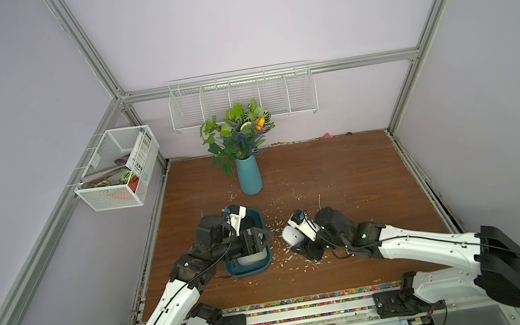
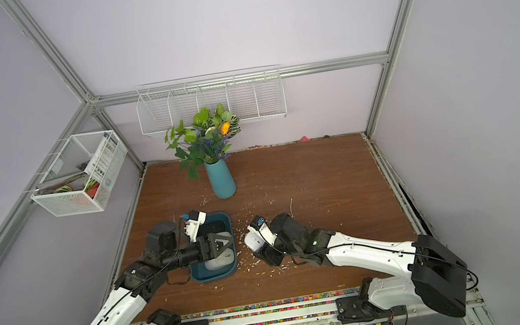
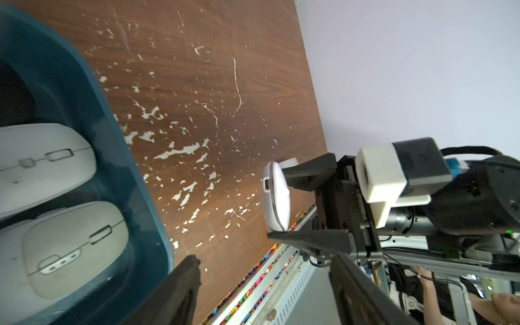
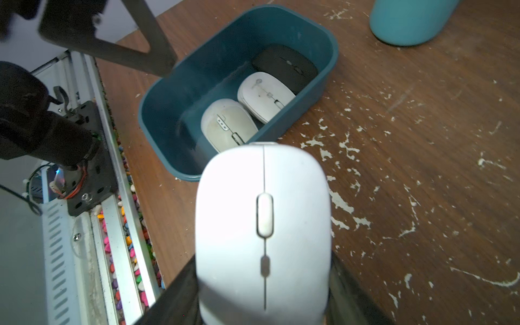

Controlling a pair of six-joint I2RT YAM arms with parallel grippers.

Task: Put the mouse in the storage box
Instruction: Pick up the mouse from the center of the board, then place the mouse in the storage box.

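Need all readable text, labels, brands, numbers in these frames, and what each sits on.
Nothing readable.
Carton in wire basket: printed label, too small to read.
White mouse in storage box: round mark, too blurred.
Held mouse: no markings visible.

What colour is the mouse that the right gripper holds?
The mouse is white; the right wrist view shows it best.

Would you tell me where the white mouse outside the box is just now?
In both top views the white mouse is held in the right pincer, just right of the storage box, towards the table's front.
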